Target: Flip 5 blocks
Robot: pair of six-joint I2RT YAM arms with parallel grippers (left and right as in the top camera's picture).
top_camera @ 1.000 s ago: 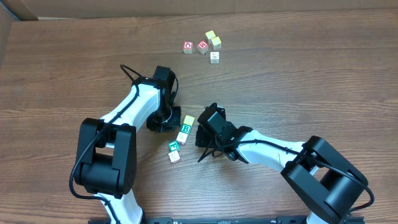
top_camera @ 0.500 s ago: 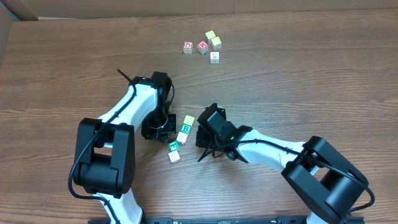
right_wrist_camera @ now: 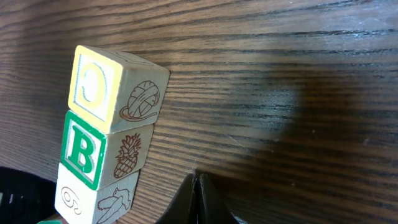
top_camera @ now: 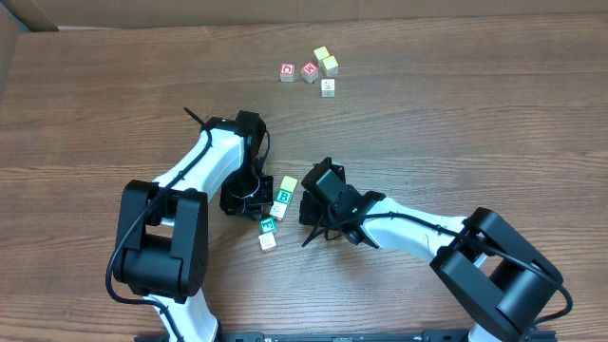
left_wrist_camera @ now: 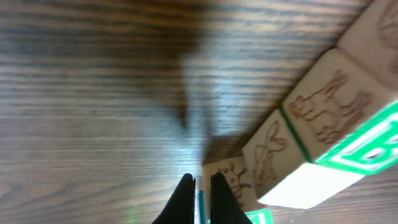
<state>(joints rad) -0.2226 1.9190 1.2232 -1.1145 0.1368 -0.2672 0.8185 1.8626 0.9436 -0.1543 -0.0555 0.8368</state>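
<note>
Five blocks lie in a slanted row between my two grippers: a yellow-topped one [top_camera: 288, 182], a green B block [top_camera: 283, 197], a whitish one [top_camera: 277, 211], a green-printed one [top_camera: 268, 225] and a pale one [top_camera: 267, 241]. My left gripper [top_camera: 256, 195] is shut, low on the left of the row. In its wrist view the tips [left_wrist_camera: 200, 185] sit against a block with a brown drawing [left_wrist_camera: 229, 177]. My right gripper [top_camera: 303, 206] is shut on the row's right. Its tip [right_wrist_camera: 198, 183] rests on bare wood, apart from the yellow [right_wrist_camera: 93, 87], B [right_wrist_camera: 81, 152] and whitish [right_wrist_camera: 74, 199] blocks.
Far back stands a second cluster: two red-printed cubes [top_camera: 287, 72] [top_camera: 310, 70], two yellowish cubes [top_camera: 322, 54] [top_camera: 330, 66] and a white one [top_camera: 328, 86]. A cardboard wall [top_camera: 28, 14] runs along the table's far edge.
My left gripper stayed beside the row, turning a little and shifting slightly toward the near side. The two lowest blocks shifted slightly. The right arm stayed still.
</note>
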